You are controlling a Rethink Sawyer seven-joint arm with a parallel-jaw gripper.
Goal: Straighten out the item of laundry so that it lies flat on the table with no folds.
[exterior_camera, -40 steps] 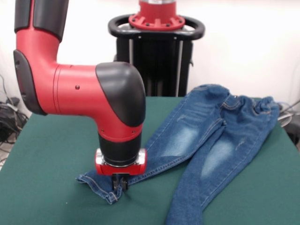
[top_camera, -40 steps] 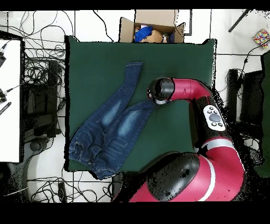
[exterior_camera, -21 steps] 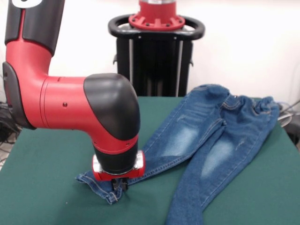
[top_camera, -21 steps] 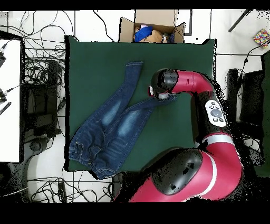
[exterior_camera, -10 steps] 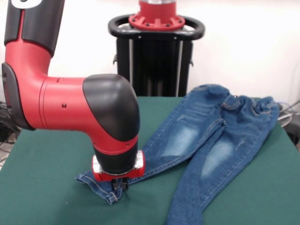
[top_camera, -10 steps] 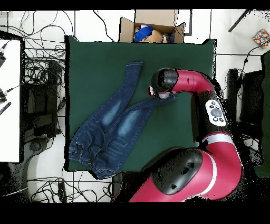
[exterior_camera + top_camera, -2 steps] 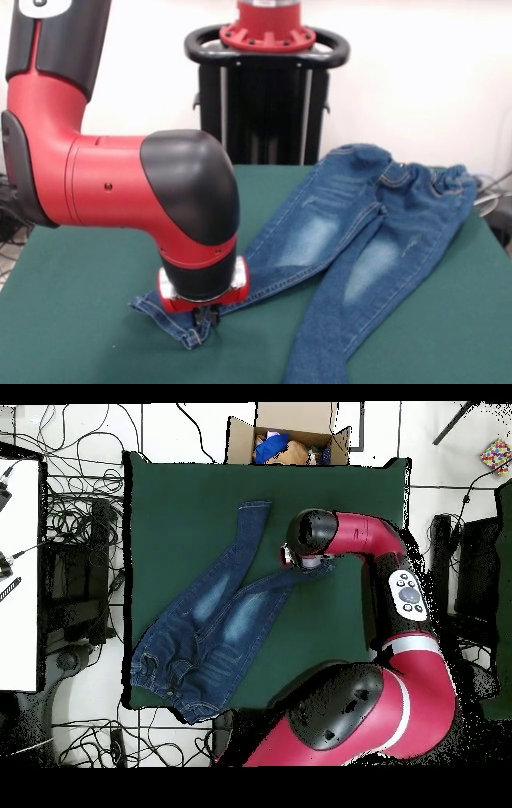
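Plain white wall [image 7: 416, 72] runs behind. Overhead, pale tiled floor [image 7: 440, 474] carries tangled black cables [image 7: 75, 514]. An open brown cardboard box [image 7: 290, 432] holds colourful items; a white desk surface [image 7: 18, 574] sits alongside.

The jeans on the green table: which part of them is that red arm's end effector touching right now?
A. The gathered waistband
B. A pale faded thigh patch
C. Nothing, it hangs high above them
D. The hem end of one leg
D. In the front view the end effector is down on the cuff end of one leg of the jeans, far from the waistband, which lies at the opposite end of the table.
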